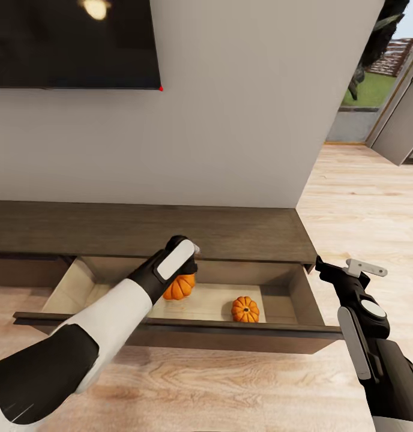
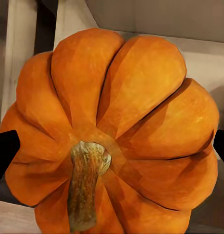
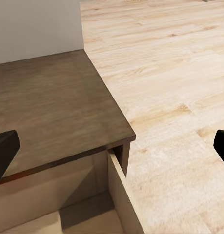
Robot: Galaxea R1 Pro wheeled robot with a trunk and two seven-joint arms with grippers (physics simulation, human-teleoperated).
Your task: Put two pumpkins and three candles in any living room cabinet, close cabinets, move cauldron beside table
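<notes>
The cabinet [image 1: 140, 231] runs along the wall with one wide drawer [image 1: 170, 328] pulled out, showing its pale inside. My left gripper [image 1: 181, 281] reaches into that drawer, open over an orange ribbed pumpkin [image 1: 179, 288]. Seen close in the left wrist view, this pumpkin [image 2: 121, 122] sits between the two dark fingertips [image 2: 4, 151]. A second pumpkin [image 1: 245, 309] rests on the drawer floor to the right. My right gripper [image 1: 347, 268] hangs open just off the drawer's right end, above the cabinet's corner [image 3: 58, 112]. The candles, cauldron and table are out of view.
A dark TV screen [image 1: 74, 42] hangs on the grey wall above the cabinet. Light wood floor [image 1: 362, 204] stretches to the right, past the wall's corner, toward a bright opening [image 1: 374, 78] with greenery. The open drawer front juts out toward me over the floor.
</notes>
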